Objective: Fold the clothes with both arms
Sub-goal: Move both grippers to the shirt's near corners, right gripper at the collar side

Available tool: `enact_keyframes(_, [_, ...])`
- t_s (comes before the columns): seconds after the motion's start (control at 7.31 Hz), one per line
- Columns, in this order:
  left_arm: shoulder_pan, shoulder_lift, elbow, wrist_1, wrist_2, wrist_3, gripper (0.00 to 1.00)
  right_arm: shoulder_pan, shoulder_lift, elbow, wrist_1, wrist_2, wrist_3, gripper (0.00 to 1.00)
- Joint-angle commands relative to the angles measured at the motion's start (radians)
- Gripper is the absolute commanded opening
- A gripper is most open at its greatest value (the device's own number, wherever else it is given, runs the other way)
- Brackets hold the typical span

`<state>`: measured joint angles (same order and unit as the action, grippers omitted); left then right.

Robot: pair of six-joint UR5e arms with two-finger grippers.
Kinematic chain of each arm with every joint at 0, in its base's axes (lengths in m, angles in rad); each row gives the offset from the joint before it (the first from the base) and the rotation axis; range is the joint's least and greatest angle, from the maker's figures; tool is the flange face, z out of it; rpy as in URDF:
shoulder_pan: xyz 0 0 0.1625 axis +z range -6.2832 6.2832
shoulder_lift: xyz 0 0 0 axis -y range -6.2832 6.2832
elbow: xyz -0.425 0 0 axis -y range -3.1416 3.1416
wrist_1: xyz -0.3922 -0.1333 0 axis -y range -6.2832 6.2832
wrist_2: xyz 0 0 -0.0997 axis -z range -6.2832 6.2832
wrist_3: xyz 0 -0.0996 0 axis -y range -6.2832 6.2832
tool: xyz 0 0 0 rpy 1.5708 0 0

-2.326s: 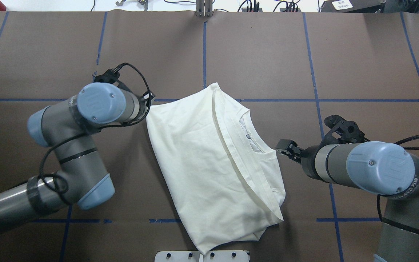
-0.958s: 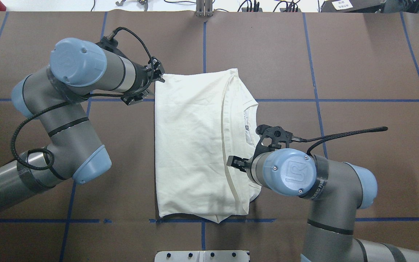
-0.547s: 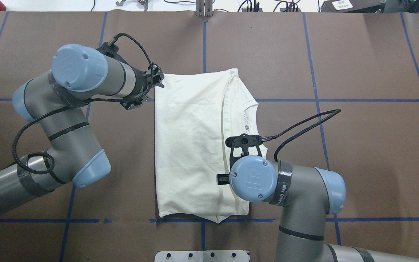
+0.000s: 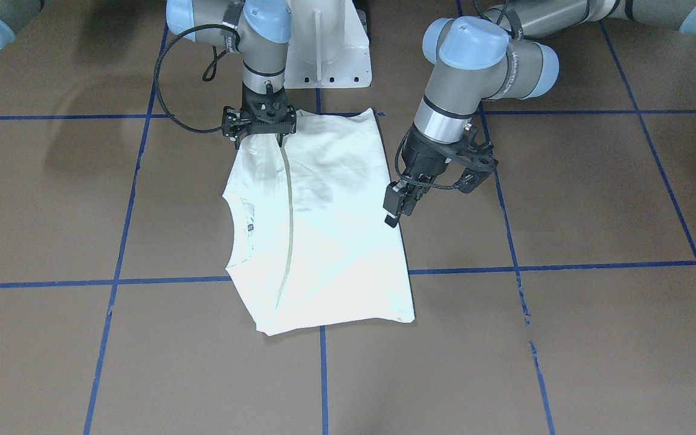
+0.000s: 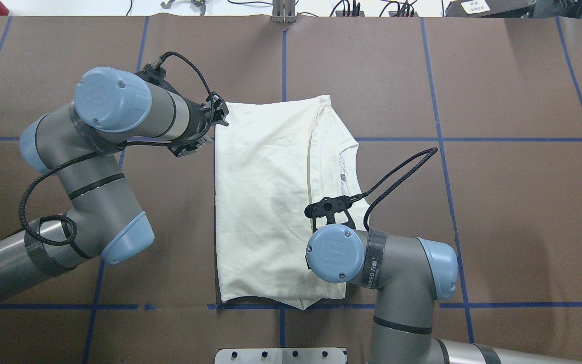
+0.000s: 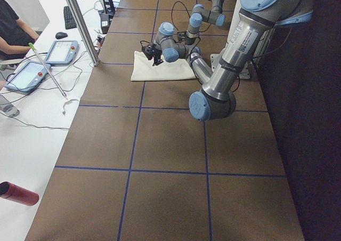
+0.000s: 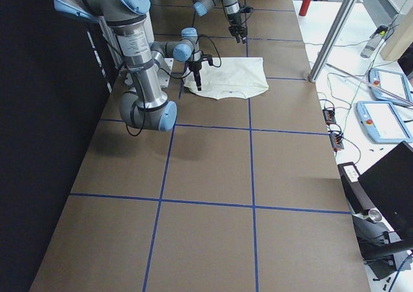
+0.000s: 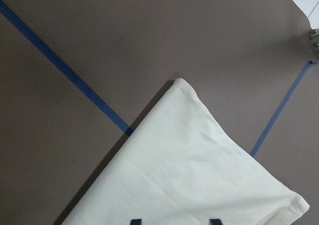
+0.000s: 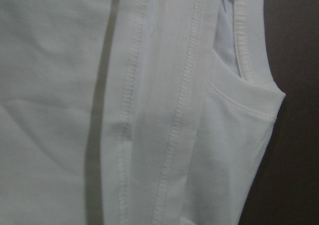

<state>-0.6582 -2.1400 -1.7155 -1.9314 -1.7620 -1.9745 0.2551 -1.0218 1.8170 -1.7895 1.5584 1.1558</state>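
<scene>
At the middle of the brown paper-covered table marked with blue tape lines lies the cream long-sleeved T-shirt. It is folded to a rough rectangle with a plain side up, just in front of the white pedestal base. Its ribbed neckline, with a small label inside, faces the robot's right. A long folded edge runs the length of the shirt beside it. The end nearest the robot lies along a blue tape line.

The left arm's black two-finger gripper hangs above the shirt's edge on the robot's left, towards the far corner. The front-facing view shows it raised clear of the cloth. Its wrist camera looks down on a shirt corner, with the two fingertips apart at the bottom of the picture and nothing between them, so it is released.

The right arm's black two-finger gripper points straight down at the near right corner of the shirt, close to the base. From overhead the arm's light blue joint cap hides it. In the front-facing view the two fingers seem spread with the tips at the cloth. Whether they touch it is hard to tell. Its wrist camera sits close over the stitched hems and the neckline.
</scene>
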Motion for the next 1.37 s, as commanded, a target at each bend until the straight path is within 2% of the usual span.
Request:
enact_keyframes(0.0, [0.000, 0.000, -0.006, 0.000, -0.001, -0.003, 0.55, -0.004, -0.006, -0.019, -0.002, 0.005, -0.004, 1.00])
enact_keyframes(0.14, [0.000, 0.000, -0.006, 0.000, -0.001, -0.001, 0.55, 0.031, -0.038, 0.002, -0.001, 0.014, -0.040, 1.00])
enact_keyframes(0.27, [0.000, 0.000, -0.009, 0.000, -0.001, -0.001, 0.55, 0.050, -0.128, 0.092, -0.002, 0.011, -0.118, 1.00])
enact_keyframes(0.41, [0.000, 0.000, -0.010, 0.000, -0.001, -0.006, 0.55, 0.049, -0.221, 0.160, 0.008, 0.008, -0.114, 1.00])
enact_keyframes(0.55, [0.000, -0.001, -0.016, 0.002, -0.001, -0.009, 0.55, 0.036, -0.177, 0.168, 0.009, 0.006, -0.081, 1.00])
enact_keyframes(0.68, [0.000, -0.003, -0.016, 0.002, 0.001, -0.009, 0.55, 0.024, -0.146, 0.160, 0.013, 0.008, 0.030, 1.00])
enact_keyframes(0.82, [0.000, -0.001, -0.016, 0.003, 0.003, -0.009, 0.55, 0.010, -0.133, 0.160, 0.071, 0.005, 0.202, 1.00])
enact_keyframes(1.09, [0.002, -0.001, -0.013, 0.002, 0.003, -0.009, 0.55, -0.023, -0.155, 0.140, 0.262, -0.009, 0.585, 1.00])
enact_keyframes(1.23, [0.002, 0.000, -0.012, 0.002, 0.004, -0.009, 0.55, -0.055, -0.158, 0.136, 0.266, -0.044, 0.711, 0.98])
